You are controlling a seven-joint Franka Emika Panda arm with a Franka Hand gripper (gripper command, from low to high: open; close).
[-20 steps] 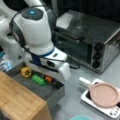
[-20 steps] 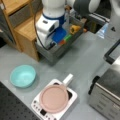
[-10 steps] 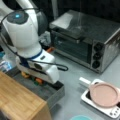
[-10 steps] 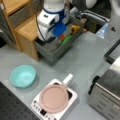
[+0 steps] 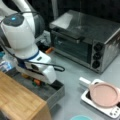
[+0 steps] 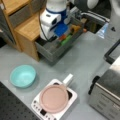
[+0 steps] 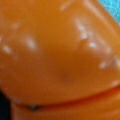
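Tool point(image 6: 58, 37) sunk in the grey open drawer point(image 6: 53, 51), fingers hidden so their state cannot be told, orange object point(image 7: 57, 55) filling the wrist view, green and orange items point(image 6: 65, 39) beside it, pink-lidded pan point(image 6: 53, 98) on the desk point(image 6: 82, 62), toaster oven point(image 5: 87, 40) far right, no readable writing.

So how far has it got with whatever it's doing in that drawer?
The grey drawer already stands open, holding colourful items. The gripper is hidden behind the arm reaching down inside; the wrist view is filled by an orange object. The pink pan and teal bowl sit apart on the table.
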